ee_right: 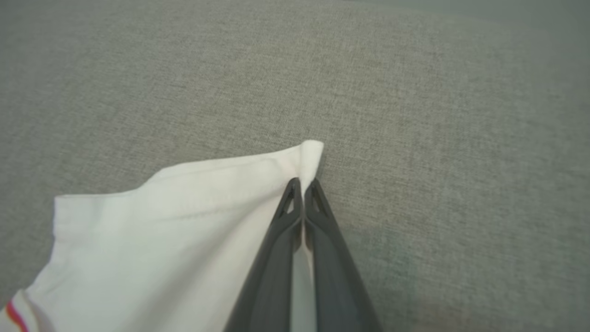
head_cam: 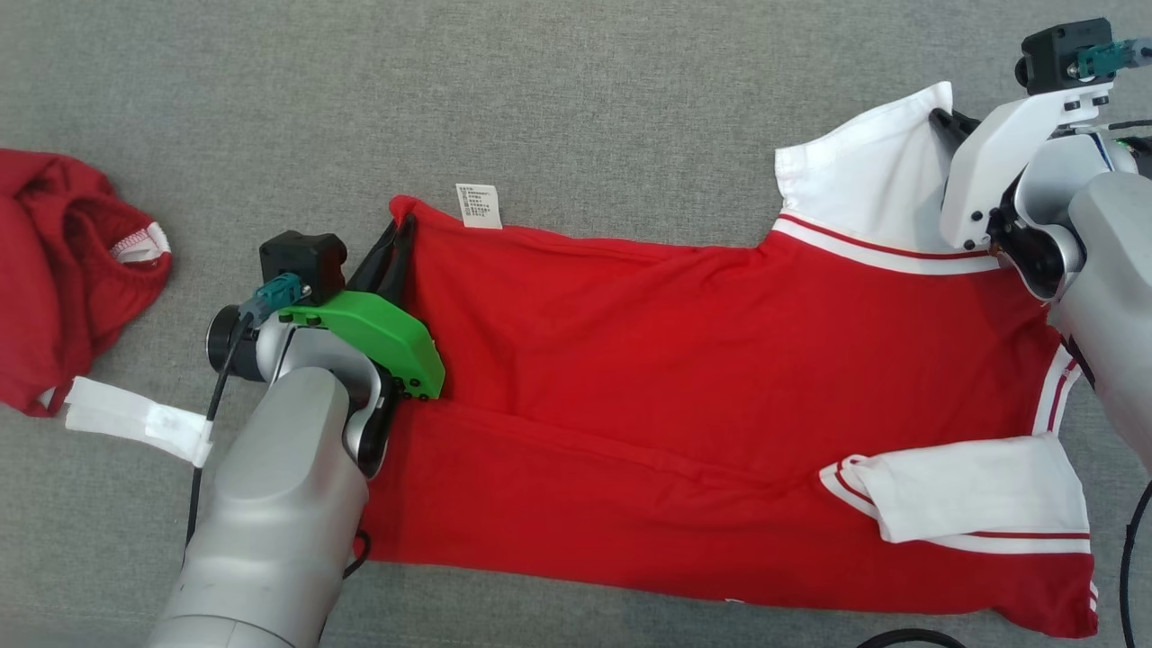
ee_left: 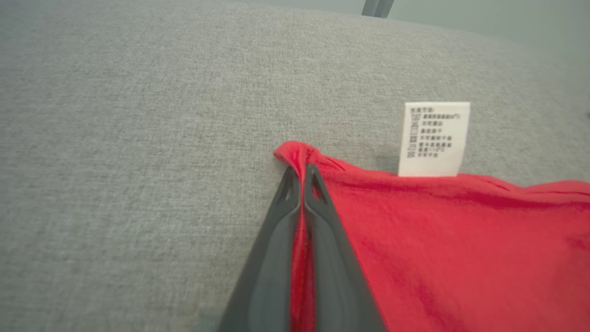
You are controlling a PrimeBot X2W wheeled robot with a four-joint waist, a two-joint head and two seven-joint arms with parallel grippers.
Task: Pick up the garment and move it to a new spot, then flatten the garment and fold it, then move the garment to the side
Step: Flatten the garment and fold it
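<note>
The garment (head_cam: 684,378), red with white sleeves, lies spread on the grey surface (head_cam: 576,90), and its white care label (head_cam: 479,206) sticks out from one edge. Just beside the label, the left gripper (ee_left: 302,170) is clamped on the garment's red corner. Well away from the label, at the garment's other end, the right gripper (ee_right: 303,183) is pinched closed on a white sleeve corner (ee_right: 309,152). A crumpled red cloth (head_cam: 63,270) lies well apart beyond the left gripper.

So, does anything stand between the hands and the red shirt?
Nothing visible does. The left hand is shut on a red corner of the shirt, the right hand on its white sleeve. A second red garment lies far left.
</note>
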